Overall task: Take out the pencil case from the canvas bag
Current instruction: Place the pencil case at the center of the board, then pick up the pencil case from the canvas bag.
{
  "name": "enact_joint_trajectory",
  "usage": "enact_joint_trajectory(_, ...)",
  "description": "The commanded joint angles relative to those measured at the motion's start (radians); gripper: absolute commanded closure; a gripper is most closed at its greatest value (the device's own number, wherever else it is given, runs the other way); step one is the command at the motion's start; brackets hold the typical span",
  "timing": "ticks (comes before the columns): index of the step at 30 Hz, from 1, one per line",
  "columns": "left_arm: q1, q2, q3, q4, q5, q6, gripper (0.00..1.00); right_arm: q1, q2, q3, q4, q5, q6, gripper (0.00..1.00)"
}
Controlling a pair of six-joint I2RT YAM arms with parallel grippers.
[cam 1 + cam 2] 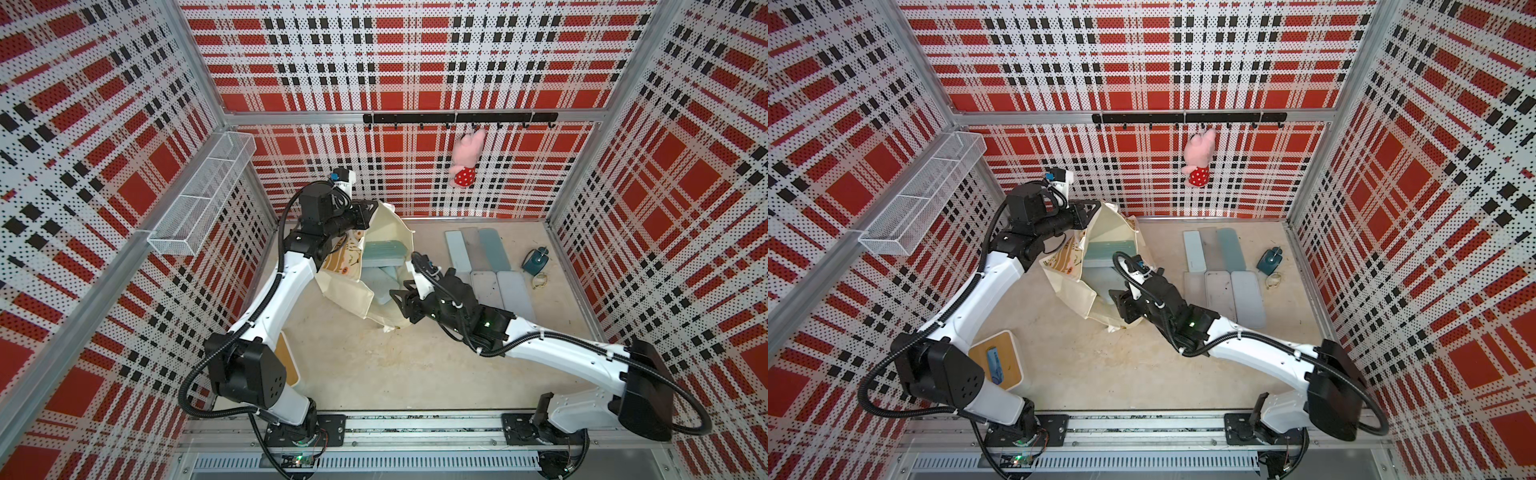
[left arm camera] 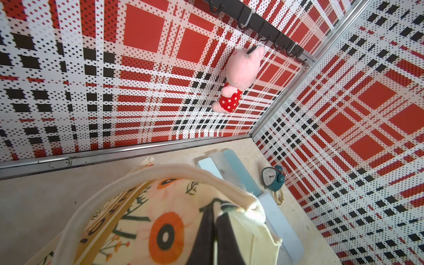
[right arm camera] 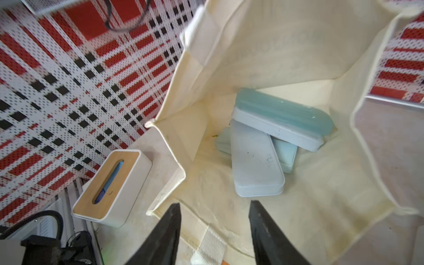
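Observation:
The canvas bag [image 1: 353, 297] [image 1: 1071, 291] stands at the back left of the table with its mouth held wide. My left gripper [image 1: 373, 208] [image 2: 214, 206] is shut on the bag's far rim beside the padded handle [image 2: 183, 171], holding it up. Several pencil cases lie piled on the bag's floor: a teal-topped pencil case on top at the back, a white one in front of it. My right gripper [image 1: 399, 293] [image 1: 1120, 298] [image 3: 214, 203] is open at the bag's near rim. Its fingers straddle that rim and a white strap end, above the cases and touching none.
More pencil cases [image 1: 478, 257] lie in rows on the table at right, next to a teal alarm clock [image 1: 536, 259] and a small ring [image 1: 540, 281]. A wood-topped tissue box [image 1: 996, 361] [image 3: 110, 185] sits front left. A pink plush [image 1: 467, 158] hangs from the hook rail [image 1: 415, 118]. A wire basket [image 1: 203, 195] is on the left wall.

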Motion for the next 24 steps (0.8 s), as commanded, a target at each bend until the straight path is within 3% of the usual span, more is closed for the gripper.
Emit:
enact_joint_trajectory(1,-0.008,-0.026,0.035,0.136,0.022,0.017,1.00,0.003,0.097,0.051,-0.078,0.067,0.026,0.52)
enact_joint_trajectory(6,-0.041,-0.053,0.018,0.134,0.005,0.015,1.00,0.001,0.240,0.158,-0.175,0.155,0.141,0.55)
enact_joint_trajectory(11,-0.053,-0.074,-0.005,0.136,-0.012,0.009,1.00,-0.020,0.328,0.221,-0.214,0.156,0.298,0.52)
enact_joint_trajectory(24,-0.090,-0.141,-0.070,0.165,-0.133,-0.026,1.00,-0.089,0.451,0.330,-0.317,0.086,0.712,0.29)
